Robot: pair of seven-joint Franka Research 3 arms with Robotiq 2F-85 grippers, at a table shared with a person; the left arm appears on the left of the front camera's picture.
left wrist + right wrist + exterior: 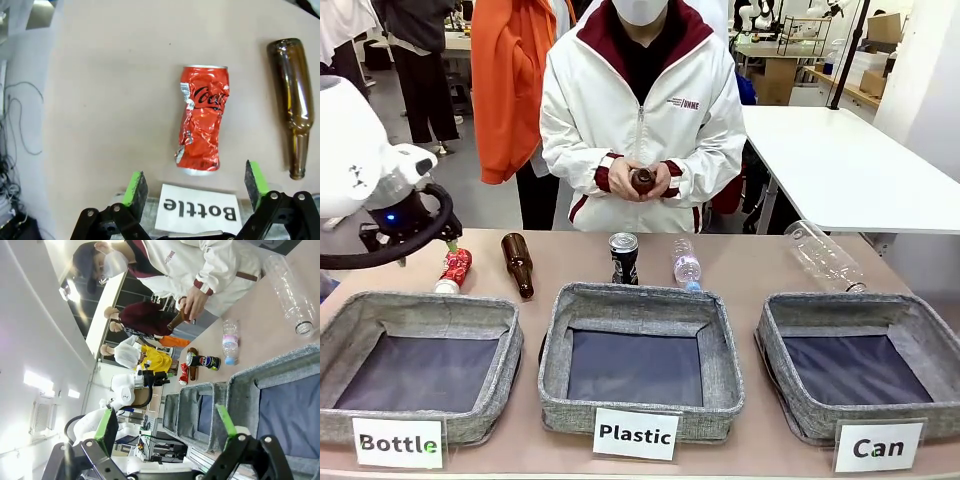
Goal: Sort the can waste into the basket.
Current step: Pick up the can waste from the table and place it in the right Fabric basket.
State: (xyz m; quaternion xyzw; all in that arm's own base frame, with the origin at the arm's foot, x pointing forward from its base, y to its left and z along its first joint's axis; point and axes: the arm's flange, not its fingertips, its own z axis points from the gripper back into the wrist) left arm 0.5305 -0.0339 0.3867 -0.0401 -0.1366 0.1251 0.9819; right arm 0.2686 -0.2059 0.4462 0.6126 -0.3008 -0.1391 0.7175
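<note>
A crushed red can (453,270) lies on its side at the back left of the table. My left gripper (449,244) hovers just above it, open. In the left wrist view the red can (201,120) lies ahead of and between the open green pads (135,188) of my left gripper (195,184), untouched. A black can (623,257) stands upright behind the middle basket. The "Can" basket (840,303) sits at the front right, with nothing in it. My right gripper (166,422) is open off to the right; the black can (202,361) lies far beyond it.
A brown bottle (517,263) lies right beside the red can. A small plastic bottle (687,265) and a large clear one (825,257) lie farther right. The "Bottle" basket (420,307) and "Plastic" basket (640,296) fill the front. A person holds a brown bottle (642,180).
</note>
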